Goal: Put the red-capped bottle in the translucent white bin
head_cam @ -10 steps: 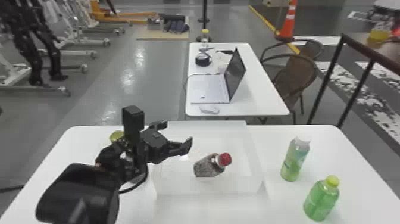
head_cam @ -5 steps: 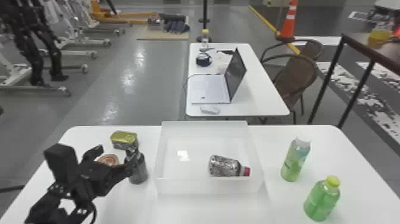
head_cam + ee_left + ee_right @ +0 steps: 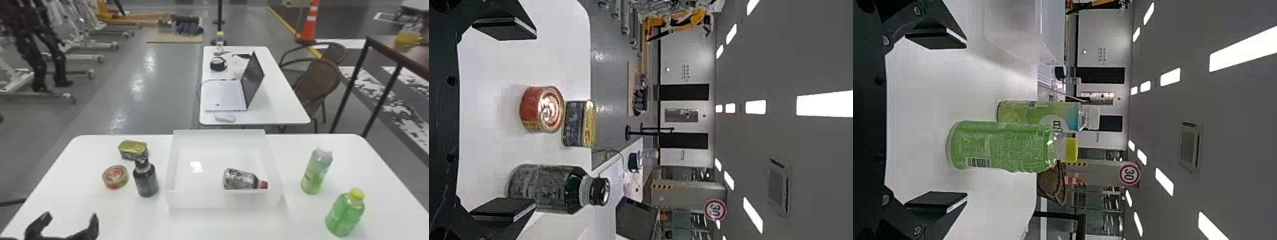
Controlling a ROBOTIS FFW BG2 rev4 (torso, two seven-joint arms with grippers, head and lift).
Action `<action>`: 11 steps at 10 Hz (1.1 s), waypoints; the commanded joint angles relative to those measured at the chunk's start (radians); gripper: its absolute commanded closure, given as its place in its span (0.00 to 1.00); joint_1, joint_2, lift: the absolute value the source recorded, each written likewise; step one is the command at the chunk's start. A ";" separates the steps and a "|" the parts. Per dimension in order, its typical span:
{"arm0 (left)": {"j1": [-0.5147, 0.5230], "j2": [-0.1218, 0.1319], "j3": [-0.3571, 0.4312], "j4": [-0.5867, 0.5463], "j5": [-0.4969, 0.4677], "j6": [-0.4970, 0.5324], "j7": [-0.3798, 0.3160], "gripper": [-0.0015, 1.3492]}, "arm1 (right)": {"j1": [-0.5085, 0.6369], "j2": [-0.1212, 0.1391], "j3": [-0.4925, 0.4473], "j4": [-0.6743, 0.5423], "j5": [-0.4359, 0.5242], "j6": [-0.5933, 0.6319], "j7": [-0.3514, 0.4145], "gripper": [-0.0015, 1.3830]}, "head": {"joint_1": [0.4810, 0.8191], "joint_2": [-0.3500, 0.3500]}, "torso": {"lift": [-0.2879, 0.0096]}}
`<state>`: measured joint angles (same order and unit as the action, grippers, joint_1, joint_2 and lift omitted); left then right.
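Since the red-capped bottle (image 3: pixel 241 179) lies inside the bin (image 3: pixel 220 199), I judge the placing done, so my left hand (image 3: pixel 71 217), wide and empty left of the bin, and my wide right hand (image 3: pixel 966 120) need only rest.

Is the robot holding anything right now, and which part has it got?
No, nothing is held. The left gripper is open with nothing between its fingers, and so is the right gripper.

Ceiling lights (image 3: pixel 824 102) glow bright white, with glare on the floor (image 3: pixel 159 99) and inside the bin (image 3: pixel 204 199).
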<state>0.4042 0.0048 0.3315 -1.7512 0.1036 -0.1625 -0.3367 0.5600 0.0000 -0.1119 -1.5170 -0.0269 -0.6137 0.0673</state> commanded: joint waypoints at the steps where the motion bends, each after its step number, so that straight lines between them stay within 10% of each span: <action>1: 0.022 -0.007 0.024 0.058 0.024 -0.091 -0.004 0.09 | 0.032 0.001 0.000 -0.020 0.004 0.008 -0.014 0.15 | 0.20 0.50 | 0.63; 11: 0.079 -0.007 -0.049 0.082 0.082 -0.083 -0.004 0.09 | 0.069 0.001 0.000 -0.035 0.008 0.026 -0.021 0.15 | 0.20 0.50 | 0.63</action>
<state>0.4840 0.0031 0.2855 -1.6719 0.1798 -0.2456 -0.3400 0.6294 0.0000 -0.1120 -1.5524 -0.0184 -0.5887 0.0460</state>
